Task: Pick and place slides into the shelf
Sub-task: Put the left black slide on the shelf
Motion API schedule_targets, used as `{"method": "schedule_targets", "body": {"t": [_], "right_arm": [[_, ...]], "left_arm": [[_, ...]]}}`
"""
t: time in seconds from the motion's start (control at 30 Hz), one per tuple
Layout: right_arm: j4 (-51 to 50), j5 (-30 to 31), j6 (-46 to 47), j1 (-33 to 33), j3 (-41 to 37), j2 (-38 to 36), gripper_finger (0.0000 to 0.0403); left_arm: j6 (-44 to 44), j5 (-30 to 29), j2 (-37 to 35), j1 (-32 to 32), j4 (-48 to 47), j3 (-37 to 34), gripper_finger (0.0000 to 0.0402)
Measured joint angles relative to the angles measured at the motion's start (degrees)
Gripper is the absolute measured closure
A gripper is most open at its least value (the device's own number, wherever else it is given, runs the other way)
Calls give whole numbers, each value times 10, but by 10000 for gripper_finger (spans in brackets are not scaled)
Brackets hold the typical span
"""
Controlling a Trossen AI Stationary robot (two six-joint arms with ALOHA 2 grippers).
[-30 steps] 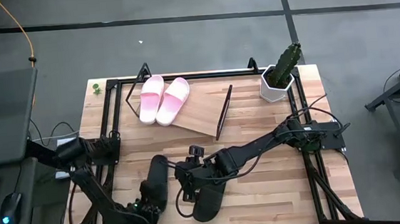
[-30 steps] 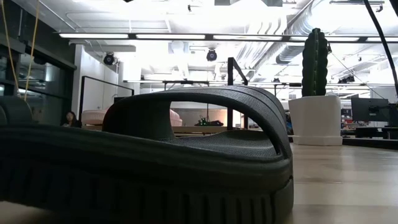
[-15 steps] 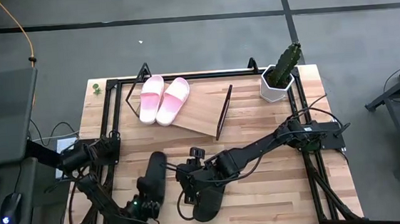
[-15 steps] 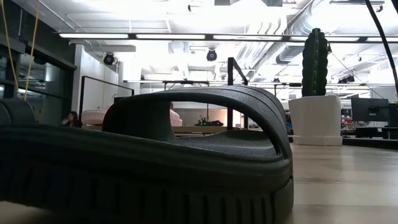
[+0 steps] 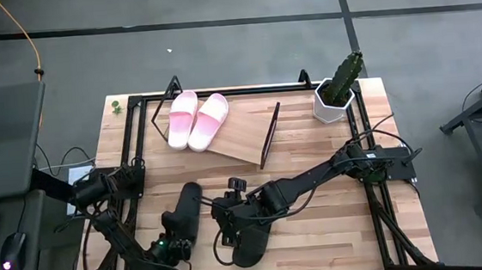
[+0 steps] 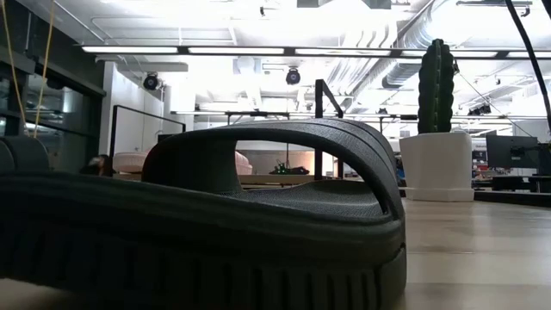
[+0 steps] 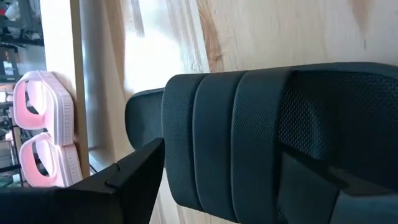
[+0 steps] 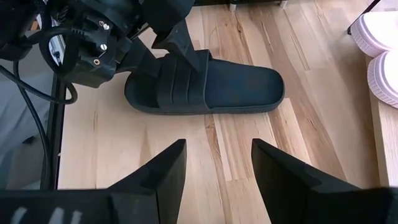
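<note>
Pale wooden tabletop [image 5: 317, 224] carries everything. Left gripper [image 5: 173, 240] sits at the strap end of one black slide [image 5: 185, 217], fingers [image 7: 134, 180] spread on either side of the strap without visibly squeezing it. Right gripper [image 8: 214, 171] hovers with fingers parted and nothing between them; the second black slide [image 5: 251, 238] lies under that arm. Well beyond both grippers, two pink slides [image 5: 197, 119] rest side by side on the slanted shelf [image 5: 245, 133], with a potted cactus [image 5: 338, 88] further to the right.
</note>
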Motion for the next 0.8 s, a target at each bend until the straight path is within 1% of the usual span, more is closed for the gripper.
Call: {"method": "schedule_targets", "body": {"t": [0.17,0.27,0.4,0.67,0.7,0.73,0.8], "right_arm": [[2,2,-2,0,0,0,231],[2,3,-2,0,0,0,231],[2,3,-3,0,0,0,231],[2,3,-3,0,0,0,231],[2,3,-3,0,0,0,231],[2,3,-3,0,0,0,231],[2,3,-3,0,0,0,231]], "left_arm": [[-4,0,0,0,-15,-1,140],[-4,0,0,0,-15,-1,161],[-4,0,0,0,-14,-1,222],[11,21,0,0,-15,-1,383],[11,23,0,0,-15,-1,391],[11,24,0,0,-15,-1,390],[12,25,0,0,-16,-1,379]]}}
